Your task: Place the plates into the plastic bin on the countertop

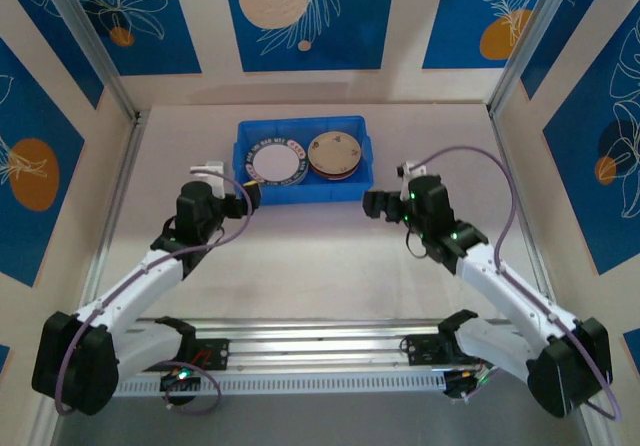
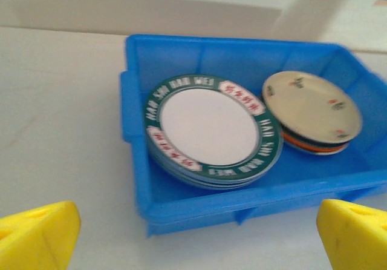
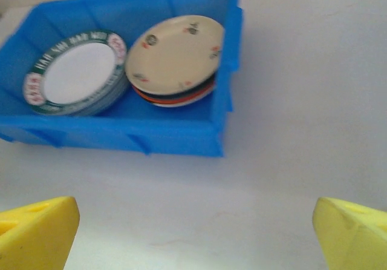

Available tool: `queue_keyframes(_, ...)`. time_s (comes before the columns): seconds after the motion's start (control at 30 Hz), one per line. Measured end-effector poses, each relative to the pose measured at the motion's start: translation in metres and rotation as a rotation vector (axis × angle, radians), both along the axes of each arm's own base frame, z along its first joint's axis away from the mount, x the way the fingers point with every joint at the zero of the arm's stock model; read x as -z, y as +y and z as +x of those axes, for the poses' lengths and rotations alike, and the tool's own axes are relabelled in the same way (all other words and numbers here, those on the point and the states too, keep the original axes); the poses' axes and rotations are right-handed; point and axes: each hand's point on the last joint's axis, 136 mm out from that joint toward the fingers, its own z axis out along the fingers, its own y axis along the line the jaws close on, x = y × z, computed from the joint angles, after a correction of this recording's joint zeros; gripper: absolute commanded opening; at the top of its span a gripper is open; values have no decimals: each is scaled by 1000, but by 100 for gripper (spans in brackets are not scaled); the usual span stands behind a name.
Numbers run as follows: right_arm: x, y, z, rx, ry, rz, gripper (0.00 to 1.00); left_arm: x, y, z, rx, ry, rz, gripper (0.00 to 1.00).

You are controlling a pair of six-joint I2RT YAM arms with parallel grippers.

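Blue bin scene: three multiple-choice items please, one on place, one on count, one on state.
1. In the top view, where in the plastic bin is the cream-topped stack?
A) left half
B) right half
C) outside it

2. How many plate stacks are in the bin?
A) four
B) one
C) two

3. The right gripper is:
A) open and empty
B) shut on a plate
C) shut on the bin's rim

Key:
1 B, it sits to the right of the green-rimmed stack.
2 C, two stacks lie side by side.
3 A, its yellow fingers stand wide apart with nothing between them.
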Motion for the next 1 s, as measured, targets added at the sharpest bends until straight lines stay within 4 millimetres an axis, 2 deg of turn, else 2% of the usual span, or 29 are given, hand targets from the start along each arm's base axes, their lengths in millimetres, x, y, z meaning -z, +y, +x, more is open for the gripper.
queue_keyframes(0.1, 16, -15, -9, 24, -25, -60, 99, 0, 14, -2, -46, -43, 80, 100)
queue_keyframes(0.2, 12, -26, -8, 49, -67, -88, 99, 10, 33, -9, -102, -68, 142, 100)
queue_keyframes(0.3, 4, -36, -1, 85, -102, -84, 99, 35, 55, -13, -165, -29, 203, 100)
queue_keyframes(0.4, 3, -46, 6, 116, -108, -76, 99, 53, 73, -12, -213, -12, 247, 100)
queue_keyframes(0.47, 8, -50, 10, 128, -101, -74, 99, 65, 91, -6, -261, -8, 251, 100)
queue_keyframes(0.6, 23, -49, 12, 106, -80, -85, 99, 108, 125, 3, -333, 82, 232, 100)
queue_keyframes(0.73, 31, -48, 11, 89, -79, -84, 99, 112, 129, 13, -329, 18, 197, 100)
queue_keyframes(0.9, 35, -59, 9, 112, -106, -106, 99, 136, 121, 8, -270, -9, 166, 100)
queue_keyframes(1.0, 35, -74, 11, 154, -137, -121, 99, 130, 119, 10, -254, -36, 155, 100)
